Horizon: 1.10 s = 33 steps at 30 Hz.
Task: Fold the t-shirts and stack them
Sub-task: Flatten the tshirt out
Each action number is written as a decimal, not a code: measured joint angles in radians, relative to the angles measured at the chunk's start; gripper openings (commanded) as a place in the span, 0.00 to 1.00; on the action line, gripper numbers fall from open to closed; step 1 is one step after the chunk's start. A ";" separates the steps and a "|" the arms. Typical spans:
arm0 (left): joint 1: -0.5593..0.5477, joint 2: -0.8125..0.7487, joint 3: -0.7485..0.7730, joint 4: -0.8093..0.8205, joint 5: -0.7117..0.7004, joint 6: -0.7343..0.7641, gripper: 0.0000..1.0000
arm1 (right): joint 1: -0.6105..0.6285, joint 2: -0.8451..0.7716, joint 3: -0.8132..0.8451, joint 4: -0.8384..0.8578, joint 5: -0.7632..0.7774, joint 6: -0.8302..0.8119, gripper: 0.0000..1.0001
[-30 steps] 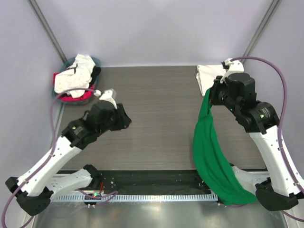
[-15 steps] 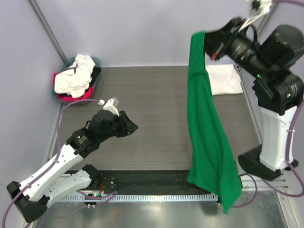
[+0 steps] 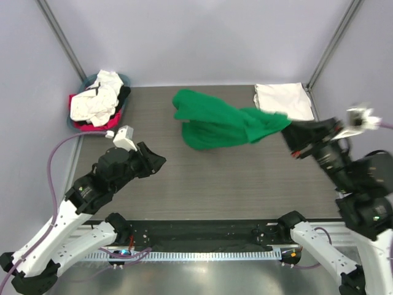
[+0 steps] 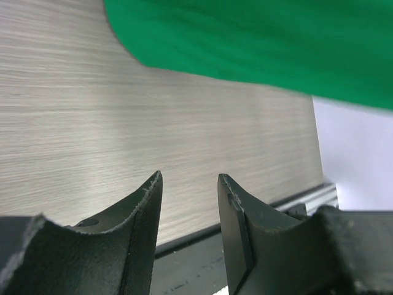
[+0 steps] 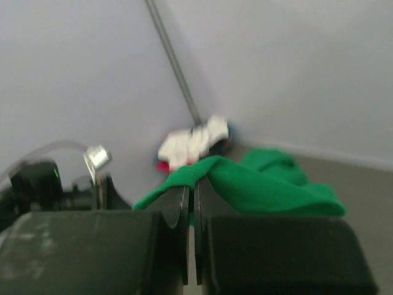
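Observation:
A bright green t-shirt (image 3: 221, 125) hangs in mid-swing over the middle back of the table, one end held toward the right. My right gripper (image 3: 287, 131) is shut on that end; in the right wrist view the cloth (image 5: 264, 187) is pinched between the closed fingers. A folded white t-shirt (image 3: 282, 98) lies flat at the back right corner. My left gripper (image 3: 156, 161) is open and empty, well above the table left of centre. In the left wrist view the green shirt (image 4: 258, 37) fills the top, ahead of the open fingers (image 4: 147, 203).
A round grey-blue basket (image 3: 92, 114) at the back left holds a heap of white, pink-red and black shirts (image 3: 98, 101). A black strip and metal rail (image 3: 202, 246) run along the table's near edge. Grey walls enclose the table.
The right arm swung the green shirt up high and then left, so it is now in the air over the middle back of the table. The left arm drew back slightly toward the left.

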 measured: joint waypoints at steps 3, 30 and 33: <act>0.000 -0.037 0.003 -0.042 -0.055 0.000 0.52 | 0.000 -0.161 -0.347 -0.014 -0.075 0.075 0.01; 0.026 1.412 0.971 0.059 -0.034 0.248 0.53 | -0.001 -0.143 -0.782 -0.541 0.111 0.287 0.01; 0.027 1.609 1.229 -0.005 -0.034 0.287 0.53 | -0.001 -0.115 -0.781 -0.541 0.106 0.289 0.01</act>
